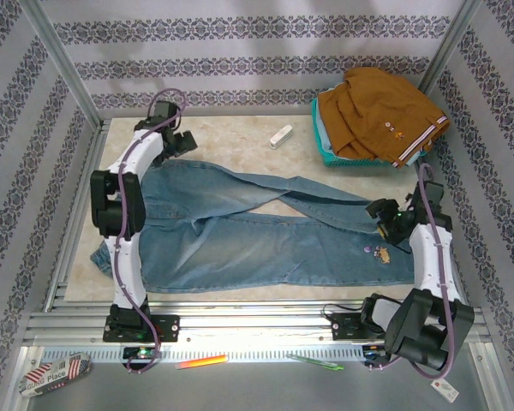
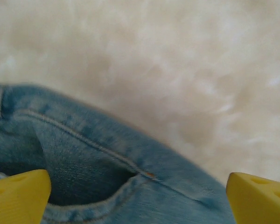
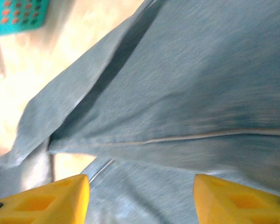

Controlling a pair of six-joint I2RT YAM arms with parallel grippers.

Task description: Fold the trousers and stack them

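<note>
The right gripper (image 3: 141, 198), jaws apart, hangs over the trousers (image 3: 186, 84); the left gripper (image 2: 139, 198), spread wide, is above their pocket.

Faded light blue denim trousers (image 1: 257, 248) flat on the table (image 1: 231, 137), waistband left, long legs rightward, overlapping.
</note>
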